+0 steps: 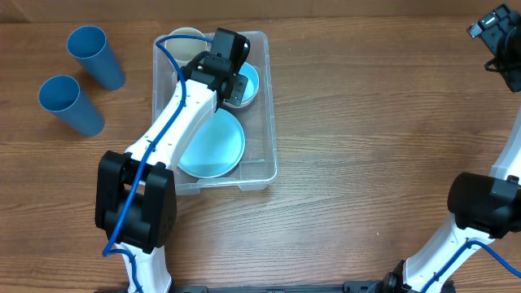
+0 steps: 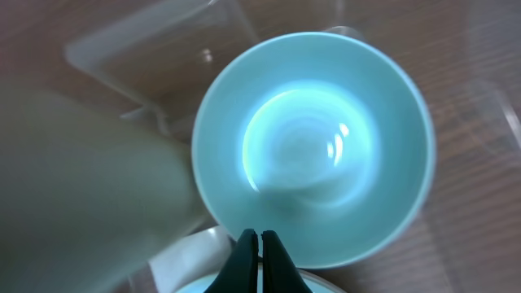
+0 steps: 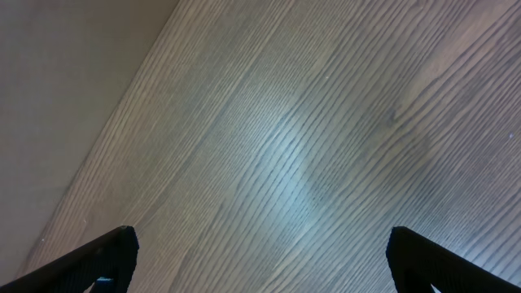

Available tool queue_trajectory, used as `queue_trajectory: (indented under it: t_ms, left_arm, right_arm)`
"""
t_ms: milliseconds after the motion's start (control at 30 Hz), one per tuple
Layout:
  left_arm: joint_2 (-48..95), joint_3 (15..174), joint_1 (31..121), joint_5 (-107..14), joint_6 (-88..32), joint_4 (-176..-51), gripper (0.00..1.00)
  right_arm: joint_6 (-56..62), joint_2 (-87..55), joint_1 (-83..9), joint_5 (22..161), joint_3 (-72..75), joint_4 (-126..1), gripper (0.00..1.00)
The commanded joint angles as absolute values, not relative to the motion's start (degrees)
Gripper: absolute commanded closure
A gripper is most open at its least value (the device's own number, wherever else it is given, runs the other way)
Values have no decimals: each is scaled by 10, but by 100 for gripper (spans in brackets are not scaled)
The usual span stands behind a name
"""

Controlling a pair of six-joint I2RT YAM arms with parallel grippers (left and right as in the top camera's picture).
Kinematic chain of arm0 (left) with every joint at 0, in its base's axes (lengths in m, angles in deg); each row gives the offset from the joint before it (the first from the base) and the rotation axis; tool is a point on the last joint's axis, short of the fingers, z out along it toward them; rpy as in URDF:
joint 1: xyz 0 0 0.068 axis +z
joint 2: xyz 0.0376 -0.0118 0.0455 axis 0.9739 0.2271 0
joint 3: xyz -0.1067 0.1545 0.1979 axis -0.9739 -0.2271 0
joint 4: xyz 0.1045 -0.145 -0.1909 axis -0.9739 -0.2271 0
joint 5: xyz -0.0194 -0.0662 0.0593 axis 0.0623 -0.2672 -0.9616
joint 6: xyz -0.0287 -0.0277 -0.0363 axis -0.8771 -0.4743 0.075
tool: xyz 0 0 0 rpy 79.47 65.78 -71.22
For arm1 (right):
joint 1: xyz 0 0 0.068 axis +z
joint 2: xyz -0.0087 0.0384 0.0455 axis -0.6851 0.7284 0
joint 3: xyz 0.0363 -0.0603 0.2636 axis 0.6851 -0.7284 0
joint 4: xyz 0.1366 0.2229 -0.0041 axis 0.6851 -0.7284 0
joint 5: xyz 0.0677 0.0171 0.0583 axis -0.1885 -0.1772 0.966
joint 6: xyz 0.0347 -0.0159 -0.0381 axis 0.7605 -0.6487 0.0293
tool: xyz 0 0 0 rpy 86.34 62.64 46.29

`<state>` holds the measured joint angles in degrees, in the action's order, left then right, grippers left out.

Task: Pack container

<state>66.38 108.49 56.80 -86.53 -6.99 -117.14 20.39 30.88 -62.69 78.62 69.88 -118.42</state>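
The clear plastic container [image 1: 269, 122] stands at the table's centre-left. In it are a light blue bowl [image 1: 250, 81], a light blue plate [image 1: 213, 146] and a cream cup [image 1: 186, 36]. My left gripper [image 1: 234, 85] reaches into the container. In the left wrist view its fingers [image 2: 259, 238] are shut, with their tips at the near rim of the bowl [image 2: 313, 146] and nothing seen between them. The container wall [image 2: 146, 49] shows behind. My right gripper [image 1: 496, 37] is at the far right. It is open and empty [image 3: 260, 244] over bare wood.
Two blue cups [image 1: 95, 55] [image 1: 72, 104] lie on the table left of the container. A blurred cream shape [image 2: 81, 187] fills the left of the left wrist view. The plate's edge [image 2: 321, 285] shows under the fingers.
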Motion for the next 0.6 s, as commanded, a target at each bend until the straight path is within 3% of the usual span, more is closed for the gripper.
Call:
queue_trajectory:
  t_ms: [0,567]
  left_arm:
    - [684,1093,572,-931,-38,-1154,96]
    - [748,1093,579,-1031,-18,-1114,96]
  right_arm:
    - [206,302,-626,782,704,-1183,0]
    - [206,302,-626,782,704,-1183,0]
